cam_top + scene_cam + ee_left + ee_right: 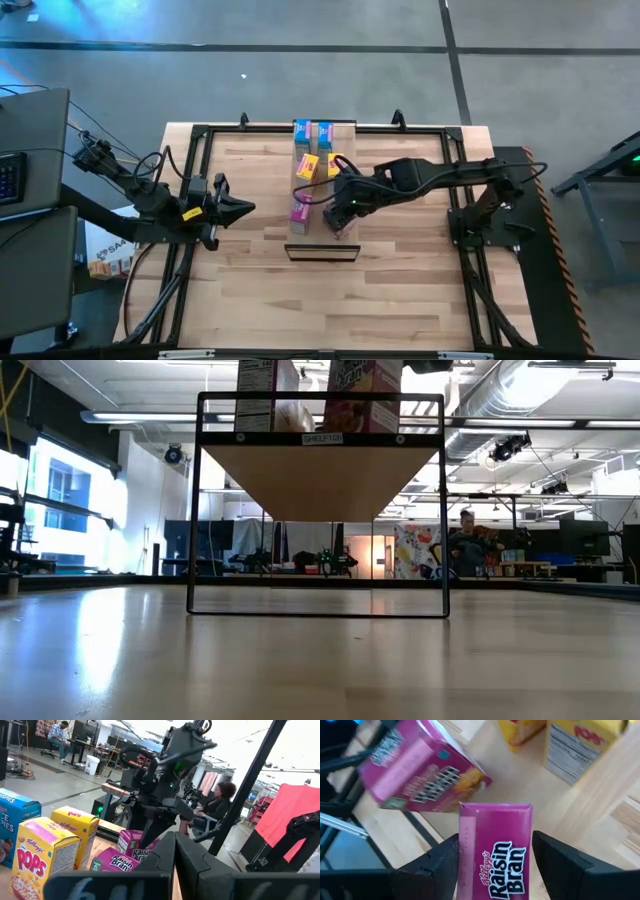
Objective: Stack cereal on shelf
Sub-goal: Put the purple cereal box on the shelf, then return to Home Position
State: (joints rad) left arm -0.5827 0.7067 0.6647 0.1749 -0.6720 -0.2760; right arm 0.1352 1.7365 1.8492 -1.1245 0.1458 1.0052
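Observation:
The shelf (pixel 320 195) runs from the table's far edge toward its middle. Two blue cereal boxes (pixel 313 131) stand at its far end, two yellow ones (pixel 308 166) behind its middle, and a pink one (pixel 300 210) near its front. A second pink Raisin Bran box (pixel 495 850) stands upright on the shelf beside it. My right gripper (pixel 495 857) slants down over this box, open, with a finger close on either side of it. My left gripper (pixel 240 208) hovers shut left of the shelf, pointing at the boxes (pixel 42 860).
A black metal frame (pixel 200 135) rims the table. The shelf's dark front frame (pixel 322 252) stands near the table's middle, raised on legs (pixel 190 510). Bare tabletop lies left, right and in front of the shelf. People sit in the room beyond (pixel 468 540).

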